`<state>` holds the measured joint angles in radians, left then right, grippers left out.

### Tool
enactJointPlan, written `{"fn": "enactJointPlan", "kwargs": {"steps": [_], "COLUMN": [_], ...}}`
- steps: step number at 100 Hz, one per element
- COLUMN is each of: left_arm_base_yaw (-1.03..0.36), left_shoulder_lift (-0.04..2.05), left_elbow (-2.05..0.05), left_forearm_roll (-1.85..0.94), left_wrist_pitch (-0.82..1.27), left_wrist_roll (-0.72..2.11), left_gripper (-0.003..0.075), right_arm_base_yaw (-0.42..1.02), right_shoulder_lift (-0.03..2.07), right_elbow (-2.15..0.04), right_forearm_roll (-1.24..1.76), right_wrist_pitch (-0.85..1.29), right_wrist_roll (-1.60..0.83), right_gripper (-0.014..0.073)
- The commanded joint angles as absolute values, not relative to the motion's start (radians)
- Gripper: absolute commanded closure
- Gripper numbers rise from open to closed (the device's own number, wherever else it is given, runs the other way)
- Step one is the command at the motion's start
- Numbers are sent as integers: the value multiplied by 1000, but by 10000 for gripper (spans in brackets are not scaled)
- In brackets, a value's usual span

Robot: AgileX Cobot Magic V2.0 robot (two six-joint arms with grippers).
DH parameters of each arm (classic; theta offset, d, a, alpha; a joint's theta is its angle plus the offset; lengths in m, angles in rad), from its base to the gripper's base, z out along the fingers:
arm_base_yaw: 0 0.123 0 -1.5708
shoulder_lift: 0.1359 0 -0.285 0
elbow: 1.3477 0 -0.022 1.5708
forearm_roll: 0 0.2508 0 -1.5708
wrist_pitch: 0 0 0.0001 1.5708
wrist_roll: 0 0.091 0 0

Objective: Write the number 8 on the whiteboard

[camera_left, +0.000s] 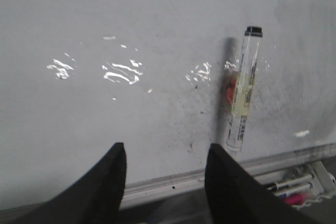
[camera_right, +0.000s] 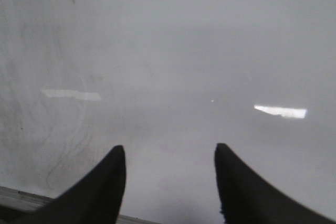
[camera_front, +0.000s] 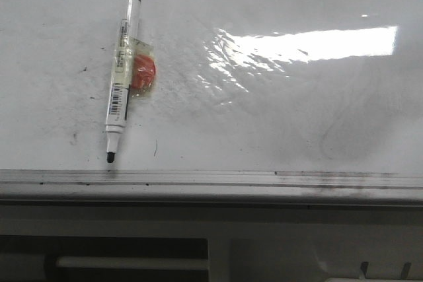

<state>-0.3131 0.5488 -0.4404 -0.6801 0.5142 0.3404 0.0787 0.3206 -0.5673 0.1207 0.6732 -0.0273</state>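
One marker (camera_front: 121, 74) lies lengthwise, tip toward the rail (camera_front: 198, 177), at the front view's left, nearer the open left gripper (camera_left: 165, 182); right gripper (camera_right: 170, 182) also gapes.

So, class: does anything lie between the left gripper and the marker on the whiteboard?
Nothing visible does. The left gripper hangs open over bare whiteboard, and the marker lies uncapped just beyond one finger.

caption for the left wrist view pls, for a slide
Open left claw hovers over the blank whiteboard, an uncapped marker lying just ahead beside the rail; no 8 written yet.
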Motion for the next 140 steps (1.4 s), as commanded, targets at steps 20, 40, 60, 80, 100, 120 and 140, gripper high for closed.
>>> {"fn": "enactJointPlan", "kwargs": {"steps": [20, 40, 60, 80, 100, 120, 140], "left_arm_base_yaw": [-498, -673, -773, -777, -777, -777, -777], "left_shoulder_lift": [757, 895, 1043, 1146, 1192, 1150, 1010], "left_elbow": [-487, -552, -595, -626, -629, -637, -634], "left_forearm_roll": [-786, -805, -861, -863, -863, -846, -1081], "left_wrist_pitch": [376, 251, 124, 101, 93, 235, 545], "left_wrist_roll": [351, 351, 351, 351, 351, 411, 1015], "left_gripper": [406, 405, 407, 409, 654, 740, 740], "right_arm_base_yaw": [140, 158, 158, 158, 158, 210, 356], "right_shoulder_lift": [398, 466, 493, 494, 494, 494, 535], "right_elbow": [-619, -619, -619, -619, -619, -639, -709], "right_forearm_roll": [127, 127, 127, 127, 130, 244, 624], "right_wrist_pitch": [537, 522, 490, 491, 491, 503, 697], "right_wrist_roll": [-38, -38, -38, -38, -38, -193, -728], "right_gripper": [176, 176, 176, 176, 178, 177, 177]}}
